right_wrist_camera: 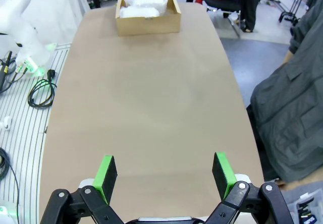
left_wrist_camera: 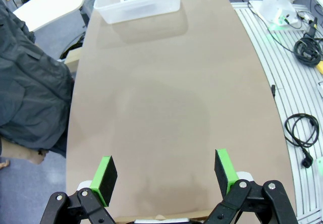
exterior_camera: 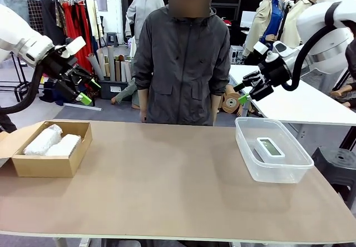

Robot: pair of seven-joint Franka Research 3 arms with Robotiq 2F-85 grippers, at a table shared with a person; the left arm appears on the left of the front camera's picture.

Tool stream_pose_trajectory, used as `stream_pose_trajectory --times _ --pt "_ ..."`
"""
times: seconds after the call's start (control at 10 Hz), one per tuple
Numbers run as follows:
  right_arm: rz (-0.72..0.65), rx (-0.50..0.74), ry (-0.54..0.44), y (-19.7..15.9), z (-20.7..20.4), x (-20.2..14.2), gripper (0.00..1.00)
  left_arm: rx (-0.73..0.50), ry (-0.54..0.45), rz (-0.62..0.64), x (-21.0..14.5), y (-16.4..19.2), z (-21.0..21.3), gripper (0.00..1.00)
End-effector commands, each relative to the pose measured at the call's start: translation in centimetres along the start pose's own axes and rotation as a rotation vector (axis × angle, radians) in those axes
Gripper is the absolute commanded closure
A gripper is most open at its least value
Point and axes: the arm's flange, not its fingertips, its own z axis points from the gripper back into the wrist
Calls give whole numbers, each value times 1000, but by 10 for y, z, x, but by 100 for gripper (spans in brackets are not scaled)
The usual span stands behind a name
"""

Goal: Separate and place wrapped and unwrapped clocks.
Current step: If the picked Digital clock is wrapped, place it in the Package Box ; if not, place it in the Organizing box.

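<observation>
Sorting appears finished: two wrapped clocks (exterior_camera: 53, 140) share the cardboard box (exterior_camera: 47, 166); the bare clock (exterior_camera: 270, 147) sits in the clear tub (exterior_camera: 278, 169); the left gripper (exterior_camera: 86, 91) and right gripper (exterior_camera: 243, 93) hang released, empty.

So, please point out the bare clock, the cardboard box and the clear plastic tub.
bare clock (exterior_camera: 270, 147), front view, on its grey-green screen.
cardboard box (exterior_camera: 44, 166), front view, on its near outer wall.
clear plastic tub (exterior_camera: 281, 172), front view, on its near wall.

Bundles (exterior_camera: 53, 140) in box (exterior_camera: 50, 166), clock (exterior_camera: 270, 147) in tub (exterior_camera: 250, 163)
</observation>
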Motion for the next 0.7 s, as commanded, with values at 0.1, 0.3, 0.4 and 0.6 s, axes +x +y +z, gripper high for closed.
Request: stream_pose_trajectory --times 0.1,0.3,0.4,0.6 --pt "6 -7 9 -1 1 1 0 -2 1 -3 0 -2 2 0" --pt "6 -7 9 -1 1 1 0 -2 1 -3 0 -2 2 0" --pt "6 -7 9 -1 1 1 0 -2 1 -3 0 -2 2 0" --pt "6 -7 9 -1 1 1 0 -2 1 -3 0 -2 2 0"
